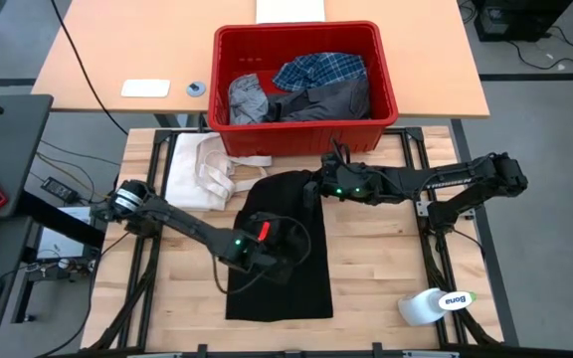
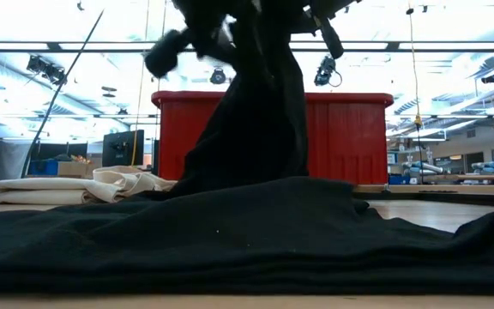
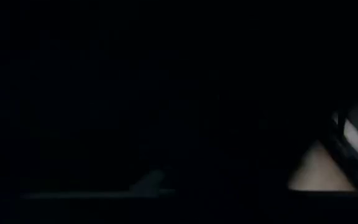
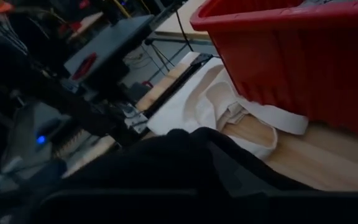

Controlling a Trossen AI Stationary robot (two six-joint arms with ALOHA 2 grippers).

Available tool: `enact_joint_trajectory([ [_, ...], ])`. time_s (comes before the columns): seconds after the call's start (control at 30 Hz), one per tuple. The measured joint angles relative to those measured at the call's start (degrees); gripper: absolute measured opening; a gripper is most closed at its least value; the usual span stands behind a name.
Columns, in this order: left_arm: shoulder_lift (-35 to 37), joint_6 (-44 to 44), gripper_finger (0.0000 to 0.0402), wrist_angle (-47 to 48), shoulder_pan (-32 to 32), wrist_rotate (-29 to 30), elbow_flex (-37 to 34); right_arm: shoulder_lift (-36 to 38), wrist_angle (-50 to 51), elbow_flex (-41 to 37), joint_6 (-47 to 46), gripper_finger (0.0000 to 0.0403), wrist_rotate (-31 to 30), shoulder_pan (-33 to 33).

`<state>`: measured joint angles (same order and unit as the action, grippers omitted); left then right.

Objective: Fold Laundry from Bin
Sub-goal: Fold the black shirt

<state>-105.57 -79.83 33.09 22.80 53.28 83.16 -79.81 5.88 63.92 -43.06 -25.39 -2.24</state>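
Observation:
The large black garment [image 1: 282, 268] lies spread on the table's middle; in the low view [image 2: 247, 232] one part of it rises in a tall peak. My right gripper [image 1: 318, 186] is at its far right corner, shut on it. My left gripper [image 1: 267, 239] is over the garment's middle; its wrist view is dark with black cloth. The red bin [image 1: 386, 94] stands at the far edge and holds the plaid shirt [image 1: 321, 70], a light grey garment [image 1: 249, 99] and a dark grey one [image 1: 331, 99]. My right gripper holds the black garment near its far right corner [image 1: 311, 179], coming level from the table's right. The cloth bunches just under the gripper [image 4: 185, 155] and hangs from it in a peak [image 2: 260, 112]. The rest lies on the table. The fingers themselves are hidden by the cloth.
A cream-white cloth with strap loops [image 1: 207, 169] lies left of the black garment, by the bin's near left corner. A white bottle [image 1: 434, 305] lies at the near right. A desk with small items [image 1: 147, 88] stands beyond the table.

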Motion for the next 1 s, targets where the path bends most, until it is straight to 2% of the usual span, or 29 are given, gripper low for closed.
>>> enact_joint_trajectory([
  [0.03, 0.9, 1.8, 0.0021, 0.3, 0.3, 0.0, 0.0, 0.6, 1.2, 0.0, 1.1, 0.0009, 0.3, 0.0],
  [0.1, 4.0, 6.3, 0.0016, 2.1, 1.0, -0.3, 0.0, 2.2, 4.6, 0.8, 4.6, 0.0009, 1.5, 0.4],
  [0.2, 10.6, 18.7, 0.0010, 1.5, 2.1, -0.9, 0.0, 5.0, 10.3, 4.2, 14.1, 0.0009, 8.4, 1.1],
  [0.37, 21.7, 43.2, 0.0004, -0.4, 1.3, -12.9, 3.6, 8.2, 19.6, 12.3, 27.5, 0.0009, 20.2, 1.3],
  [0.53, 27.0, 59.1, 0.0003, 2.6, -2.9, -22.7, 14.1, 8.7, 28.9, 23.2, 34.0, 0.0009, 27.5, 1.2],
  [0.63, 27.4, 63.6, 0.0003, 5.1, -6.3, -30.4, 22.5, 8.7, 31.5, 30.1, 34.0, 0.0009, 33.4, 1.2],
  [0.77, 26.4, 65.1, 0.0003, 4.9, -9.5, -42.1, 31.7, 8.7, 37.1, 38.7, 34.0, 0.0009, 35.9, -0.4],
  [0.83, 25.5, 64.9, 0.0003, 5.5, -10.0, -46.6, 34.2, 8.6, 39.5, 42.0, 33.6, 0.0009, 37.6, -1.8],
  [1.0, 22.7, 57.3, 0.0003, 4.6, -9.5, -61.9, 36.0, 8.5, 38.0, 46.8, 26.9, 0.0009, 49.9, -6.3],
])
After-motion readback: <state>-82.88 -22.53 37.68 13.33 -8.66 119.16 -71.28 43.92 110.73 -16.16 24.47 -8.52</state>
